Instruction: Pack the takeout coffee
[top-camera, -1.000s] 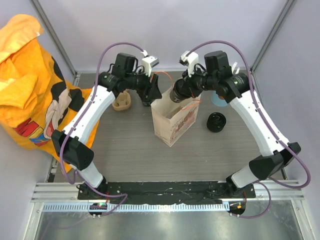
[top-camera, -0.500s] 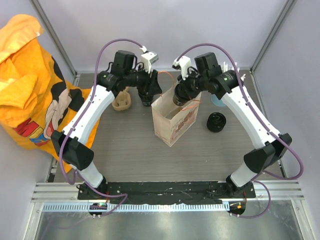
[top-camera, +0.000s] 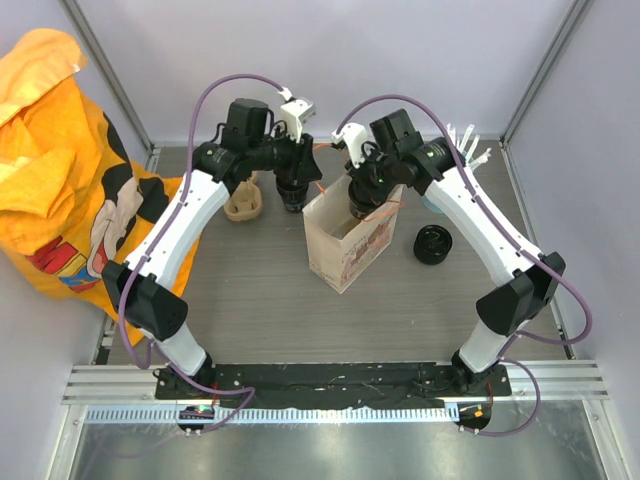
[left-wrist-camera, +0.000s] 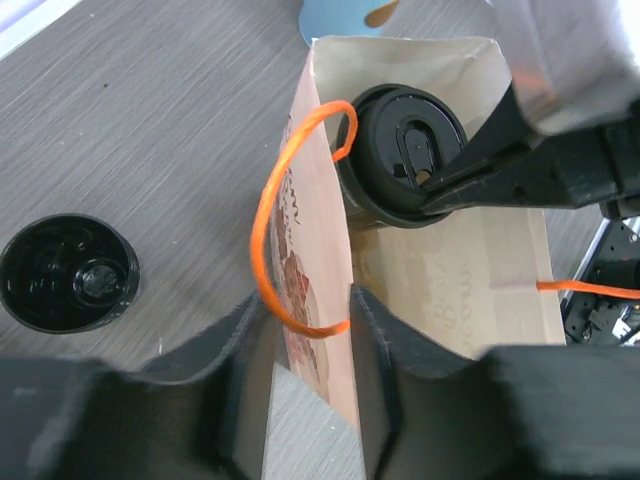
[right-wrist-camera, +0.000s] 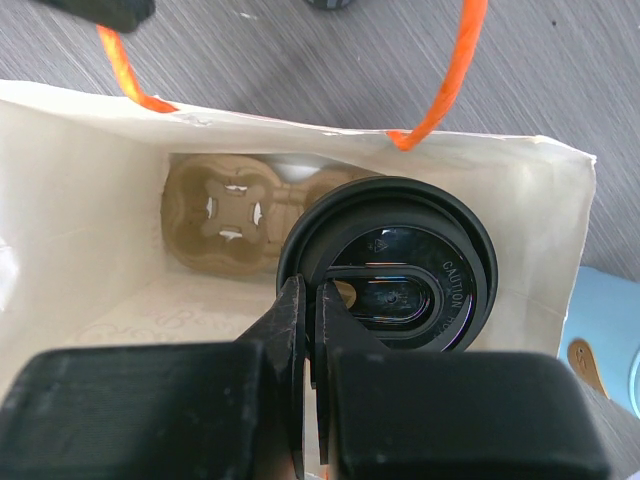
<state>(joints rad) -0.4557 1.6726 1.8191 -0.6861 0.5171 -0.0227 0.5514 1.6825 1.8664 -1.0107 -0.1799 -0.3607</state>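
Observation:
The takeout coffee (right-wrist-camera: 400, 270), a black cup with a black round lid, hangs in the mouth of the brown paper bag (top-camera: 345, 255). My right gripper (right-wrist-camera: 310, 290) is shut on the lid's rim. The left wrist view shows the cup (left-wrist-camera: 400, 150) against the bag's wall (left-wrist-camera: 320, 250), under the right fingers (left-wrist-camera: 480, 170). My left gripper (left-wrist-camera: 305, 300) straddles the bag's top edge beside an orange handle (left-wrist-camera: 270, 250). One jaw is inside and one outside, with a gap still showing. From above, both grippers meet over the bag (top-camera: 297, 195) (top-camera: 357, 195).
A pulp cup carrier (right-wrist-camera: 225, 215) lies at the bottom of the bag. A second, open black cup (top-camera: 433, 244) stands right of the bag. A light-blue cup (left-wrist-camera: 345, 15) with white straws (top-camera: 465, 140) is behind. Another pulp carrier (top-camera: 243, 204) and a yellow cloth (top-camera: 60, 160) are at left.
My right arm has swung left and lowered the cup into the bag's mouth. My left gripper's jaws have narrowed around the bag's wall.

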